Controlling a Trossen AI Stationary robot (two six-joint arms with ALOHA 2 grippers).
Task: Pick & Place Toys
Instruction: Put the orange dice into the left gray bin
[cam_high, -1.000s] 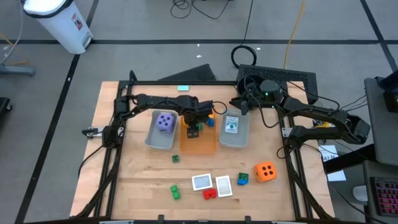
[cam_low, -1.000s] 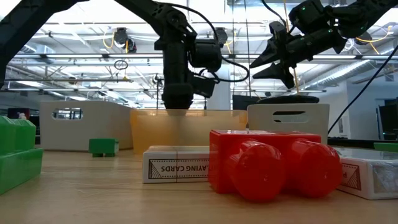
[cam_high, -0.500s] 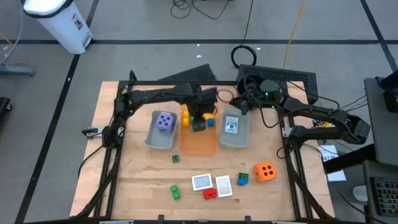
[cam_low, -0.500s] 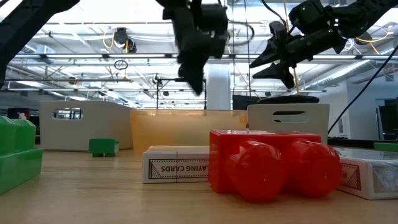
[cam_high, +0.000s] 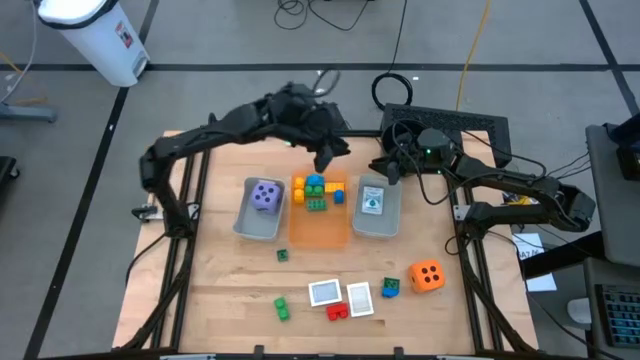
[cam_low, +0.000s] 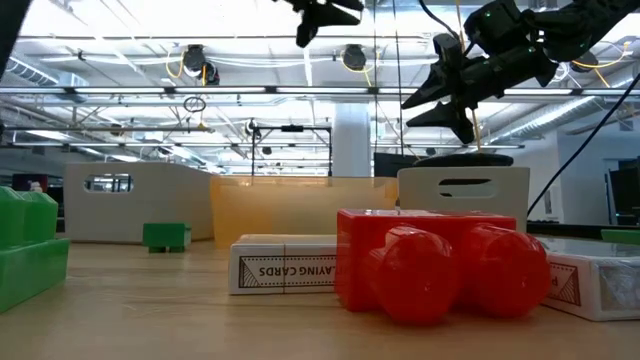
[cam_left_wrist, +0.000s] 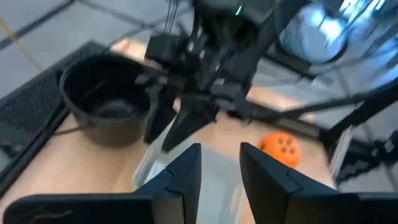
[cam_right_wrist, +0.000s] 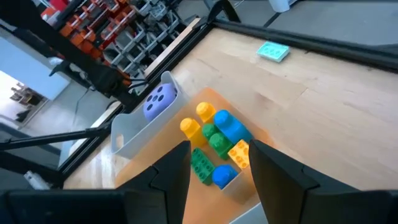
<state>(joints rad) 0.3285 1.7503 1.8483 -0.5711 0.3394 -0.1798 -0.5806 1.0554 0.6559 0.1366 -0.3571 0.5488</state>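
Left gripper (cam_high: 333, 152) raised above orange tray (cam_high: 318, 232)

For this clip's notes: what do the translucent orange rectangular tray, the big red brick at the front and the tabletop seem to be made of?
Translucent orange rectangular tray: probably thin plastic, since light glows through its wall. Big red brick: likely moulded plastic, smooth with a soft sheen on its rounded studs. Tabletop: looks like pale wood or a wood-look board, with visible plank-like grain; which one cannot be told.

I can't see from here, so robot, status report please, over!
Left claw high at the far side, open, empty. Right claw open above the right grey tray. Bricks piled in orange tray. Nothing blocks them.
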